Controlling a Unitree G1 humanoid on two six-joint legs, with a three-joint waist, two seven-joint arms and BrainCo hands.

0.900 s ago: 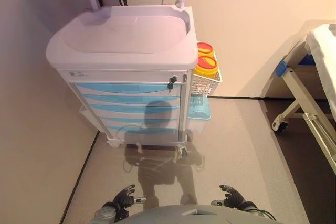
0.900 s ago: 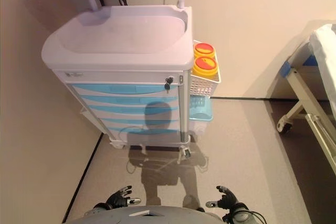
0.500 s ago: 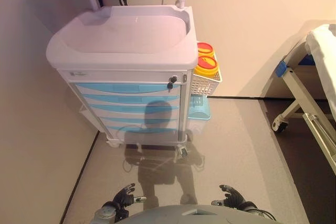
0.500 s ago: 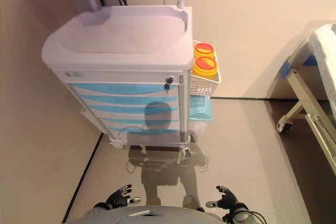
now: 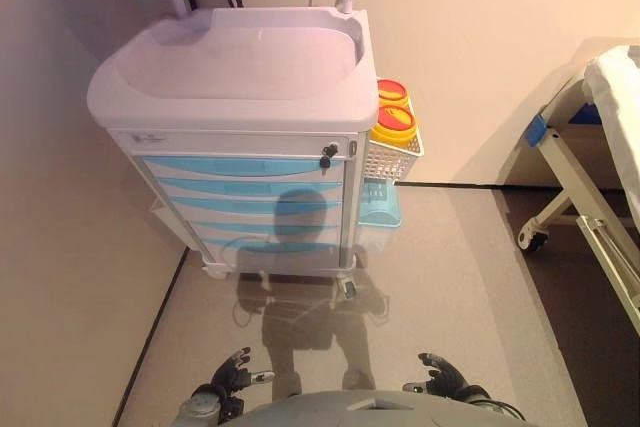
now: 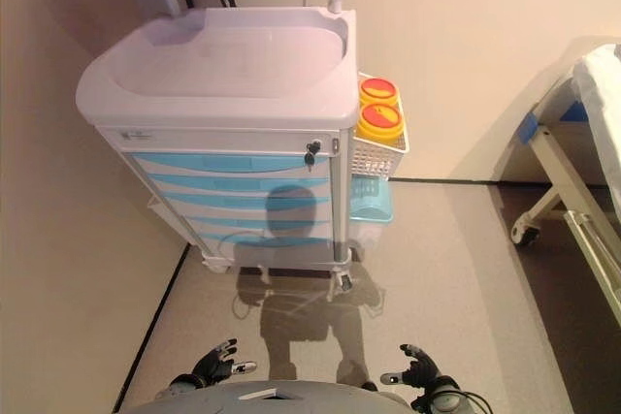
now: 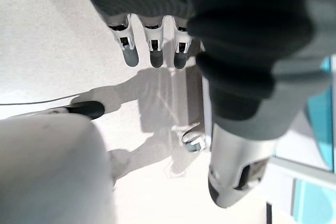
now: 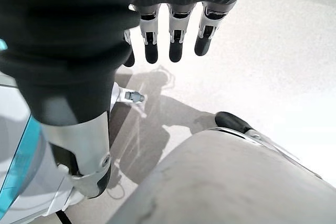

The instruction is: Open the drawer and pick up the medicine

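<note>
Both hands: the left hand point(image 5: 229, 375) and the right hand point(image 5: 440, 378) hang low at the robot's sides, fingers loosely spread and relaxed, holding nothing; each wrist view shows straight dark-tipped fingers over bare floor.
Change, left hand: it sits slightly further forward and out than a moment ago, a very small drift; the right hand looks unmoved.
Change, view: the whole scene looks nearly the same, so the head camera has not noticeably shifted, nor has the furniture.
Floor: grey-beige vinyl floor point(image 5: 450, 277) lies between the hands and the cart, with nothing on it.
Cart: a white plastic medical cart with a recessed top tray point(image 5: 235, 97) stands well ahead of both hands, nearer the left one's side.
Drawers: the stack of light-blue drawer fronts point(image 5: 245, 197) is fully shut, below a narrow white top drawer with a small key lock point(image 5: 326, 155).
Medicine: not visible anywhere; presumably inside a closed drawer, which one I cannot tell.
Side basket: a white wire basket holding two yellow containers with red lids point(image 5: 393, 122) hangs on the cart's side toward the right hand.
Far right: a white-framed bed on castors point(image 5: 575, 187) stands well apart.
Meaning: I judge the task has barely begun; the approach and the reach for a drawer handle are yet to come.
</note>
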